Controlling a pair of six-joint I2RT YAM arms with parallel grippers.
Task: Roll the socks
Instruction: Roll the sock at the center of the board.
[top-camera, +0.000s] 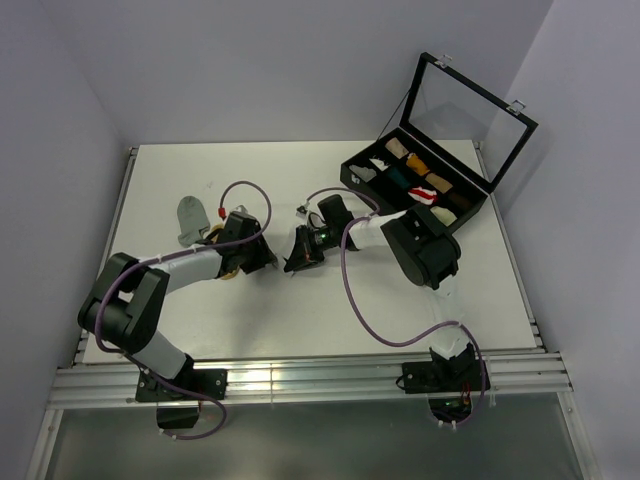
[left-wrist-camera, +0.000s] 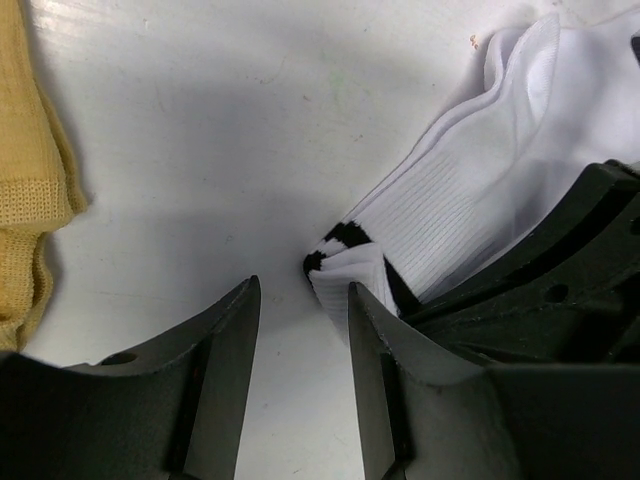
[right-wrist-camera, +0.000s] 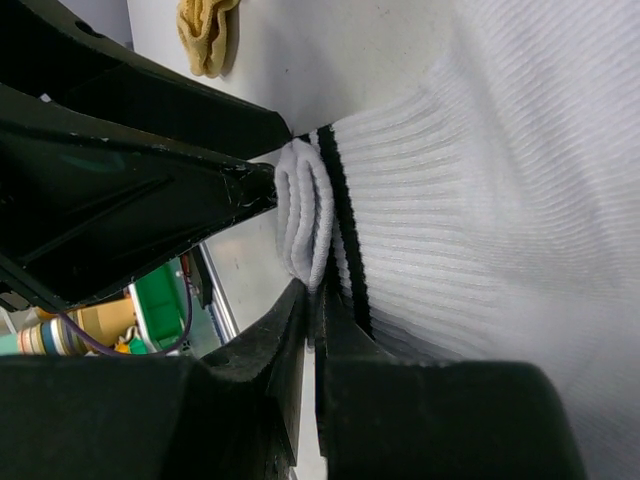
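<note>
**Right claw (right-wrist-camera: 315, 300) pinching white sock (left-wrist-camera: 480, 190) cuff; left claw (left-wrist-camera: 300, 300) spread**

Grey sock (top-camera: 191, 218) lies flat, beyond and left of the left claw, long axis pointing away from the arms. Mustard sock (left-wrist-camera: 28, 190) is bunched at the left claw's left. Left claw's jaws stand apart with nothing between them. White sock's folded striped cuff touches its right finger. The sock's long axis runs diagonally up-right from there, cuff end toward the claw. Right claw is pressed together on the cuff fold.
</note>
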